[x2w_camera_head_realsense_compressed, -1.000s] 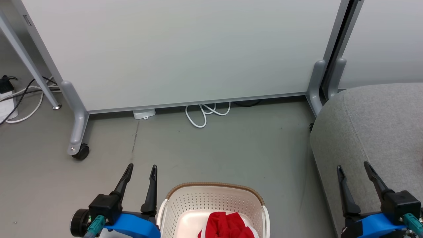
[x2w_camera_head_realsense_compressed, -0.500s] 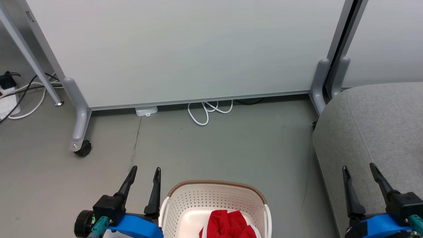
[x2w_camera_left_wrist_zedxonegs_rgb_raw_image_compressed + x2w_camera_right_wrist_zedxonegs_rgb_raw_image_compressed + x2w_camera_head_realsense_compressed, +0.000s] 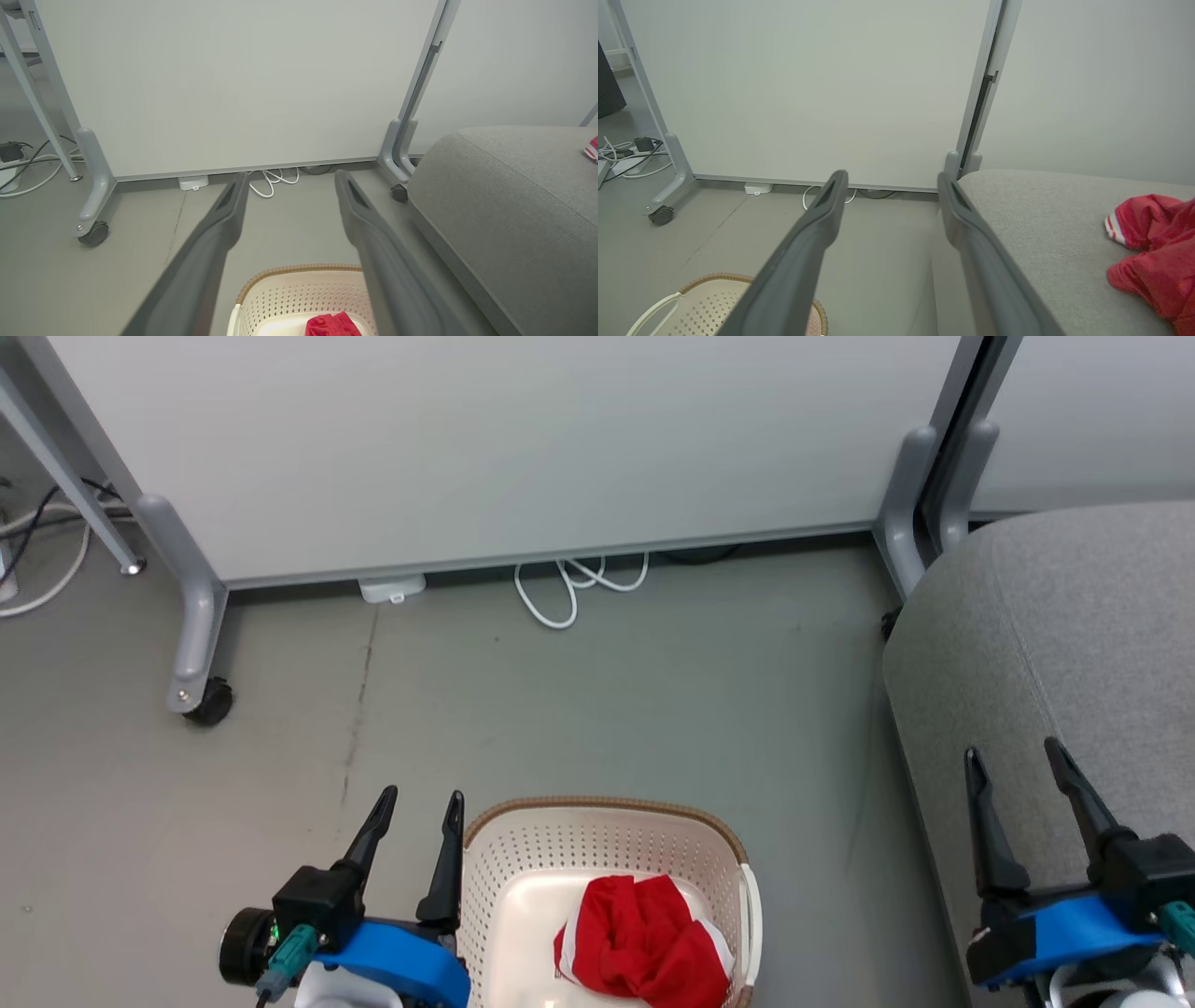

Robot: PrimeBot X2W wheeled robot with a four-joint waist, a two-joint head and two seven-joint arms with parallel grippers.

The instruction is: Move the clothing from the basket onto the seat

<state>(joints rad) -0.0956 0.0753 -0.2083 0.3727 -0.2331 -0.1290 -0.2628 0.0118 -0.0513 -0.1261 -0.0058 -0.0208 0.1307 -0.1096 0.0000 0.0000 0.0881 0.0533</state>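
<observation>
Clothing (image 3: 644, 943), red and likely soft and light, lies crumpled in the basket (image 3: 597, 821) beside your left pincer (image 3: 421, 796); both pincers, the right pincer (image 3: 1012, 749) too, stand apart, empty, so pinch a top fold.

Bare floor (image 3: 607, 709) between basket (image 3: 607, 804) and seat (image 3: 1074, 635); partition (image 3: 467, 448) blocks far side

Between my matt, dark jaws, the basket (image 3: 597, 849) shows smooth cream plastic under a brown woven-look rim. The clothing (image 3: 644, 943) inside it is soft red cloth, crumpled. Beneath my right jaws, the seat (image 3: 1074, 644) wears coarse, matt grey fabric. Ahead of both, the floor (image 3: 607, 709) lies smooth and dull grey.
</observation>
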